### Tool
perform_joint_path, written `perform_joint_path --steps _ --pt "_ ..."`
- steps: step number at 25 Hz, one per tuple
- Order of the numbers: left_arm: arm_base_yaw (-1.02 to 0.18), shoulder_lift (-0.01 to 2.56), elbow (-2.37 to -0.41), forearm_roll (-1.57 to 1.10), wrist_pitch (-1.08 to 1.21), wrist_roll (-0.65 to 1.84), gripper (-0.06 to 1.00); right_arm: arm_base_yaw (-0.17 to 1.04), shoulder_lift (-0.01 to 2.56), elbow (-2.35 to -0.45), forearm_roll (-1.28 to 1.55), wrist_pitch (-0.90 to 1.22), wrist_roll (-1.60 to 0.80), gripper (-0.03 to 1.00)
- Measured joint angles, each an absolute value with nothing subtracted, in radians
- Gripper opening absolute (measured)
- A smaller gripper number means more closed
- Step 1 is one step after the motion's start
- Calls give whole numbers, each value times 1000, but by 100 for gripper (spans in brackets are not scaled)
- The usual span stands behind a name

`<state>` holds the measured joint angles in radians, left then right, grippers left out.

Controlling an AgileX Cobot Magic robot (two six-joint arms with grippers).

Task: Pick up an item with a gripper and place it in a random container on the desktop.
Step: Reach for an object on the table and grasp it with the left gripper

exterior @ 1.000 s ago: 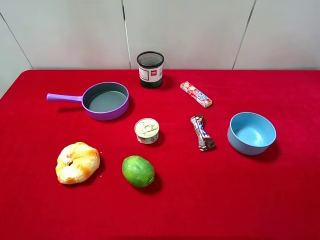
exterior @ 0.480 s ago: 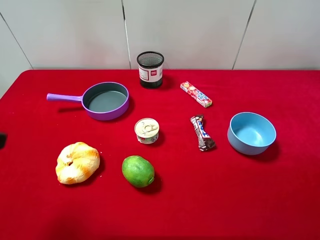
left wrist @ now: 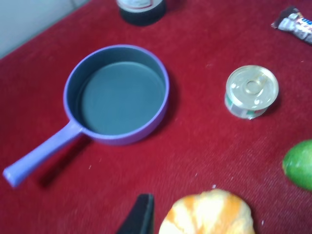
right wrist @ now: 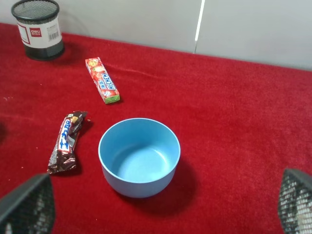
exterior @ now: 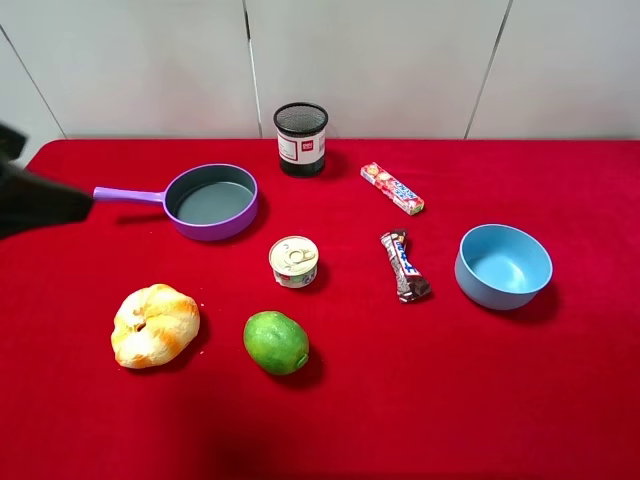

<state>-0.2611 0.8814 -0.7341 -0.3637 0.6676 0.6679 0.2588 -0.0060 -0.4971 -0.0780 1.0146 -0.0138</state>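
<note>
The item, a dark brown candy bar, lies flat on the red desktop, right of centre and just left of the blue bowl. The container, a purple pan with a grey inside, stands at the back left with its handle pointing left. My left gripper is a dark blur at the left edge, by the handle's tip. In the left wrist view one black finger shows at the bottom edge, beside the croissant, with nothing held. My right gripper is part open, short of the bowl, and the candy bar lies beside it.
A black mesh cup stands at the back centre, with a red-and-white stick pack to its right. The light blue bowl is at the right. A small tin can, a croissant and a lime sit at front left.
My left arm has come into the exterior view at the left edge and risen toward the pan's handle. Nothing on the desktop has moved.
</note>
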Motion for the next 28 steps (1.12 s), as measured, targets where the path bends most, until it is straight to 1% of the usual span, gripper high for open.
perform_joint_path --steps 9,16,21,28 --pt "-404 1135 -911 -364 662 670 90 259 -6 -497 -78 1015 -14 69" --pt "-496 1261 -1008 -361 662 670 90 259 -6 -497 -78 1015 -14 69" --pt "-567 1353 -1095 -307 666 670 90 259 -6 -497 -78 1015 -14 69" --pt "-647 1492 -1267 -275 745 671 90 259 -6 -497 -78 1015 -14 69"
